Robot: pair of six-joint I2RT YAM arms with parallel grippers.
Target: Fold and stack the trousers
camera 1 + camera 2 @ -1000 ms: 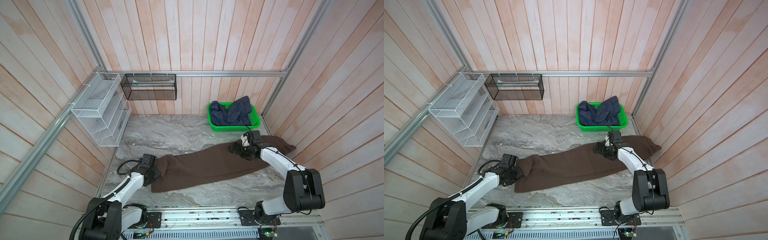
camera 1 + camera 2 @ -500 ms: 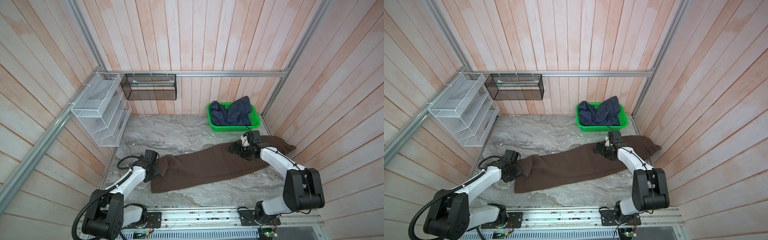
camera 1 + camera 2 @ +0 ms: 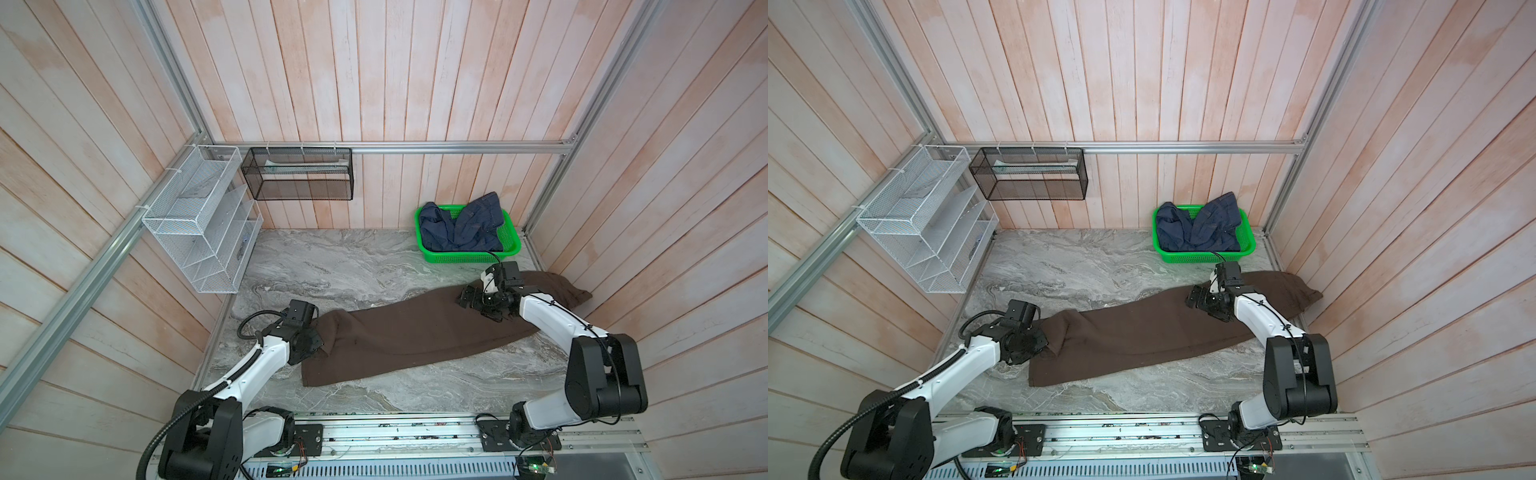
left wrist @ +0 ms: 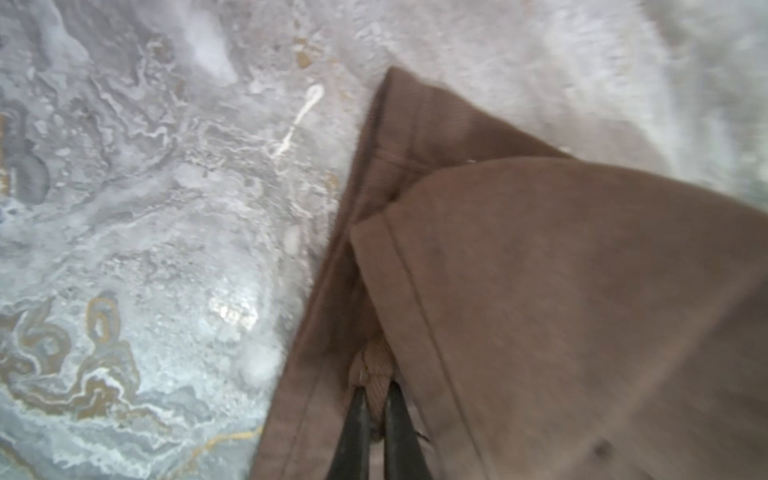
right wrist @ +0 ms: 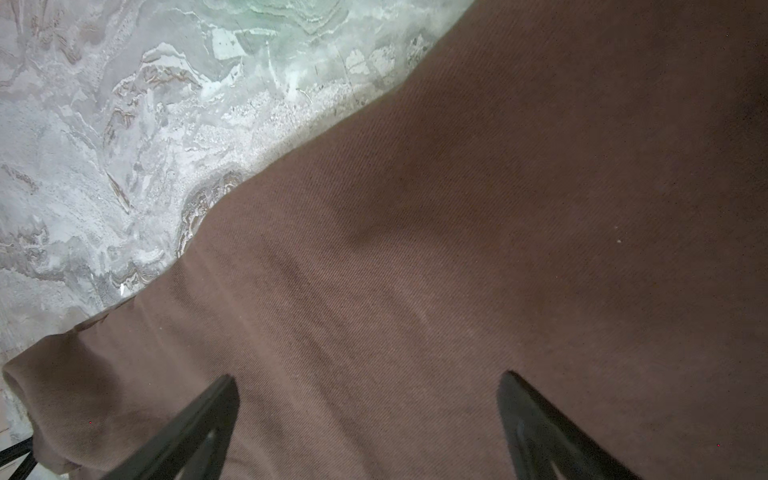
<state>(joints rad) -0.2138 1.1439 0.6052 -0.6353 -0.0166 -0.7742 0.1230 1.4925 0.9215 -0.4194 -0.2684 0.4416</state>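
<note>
Veined marble tabletop point(image 3: 332, 266), soft brown twill trousers point(image 3: 415, 332), left gripper point(image 4: 377, 388) pinching them, right gripper point(image 5: 369, 374) spread

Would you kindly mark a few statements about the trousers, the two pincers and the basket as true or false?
1. The left pincer is shut on an edge of the trousers. True.
2. The right pincer grips the trousers too. False: its jaws stand wide open over the cloth.
3. The trousers lie in the green basket. False: they lie stretched out on the table; the green basket holds a blue garment.
4. The green basket stands at the far right of the table. True.
</note>
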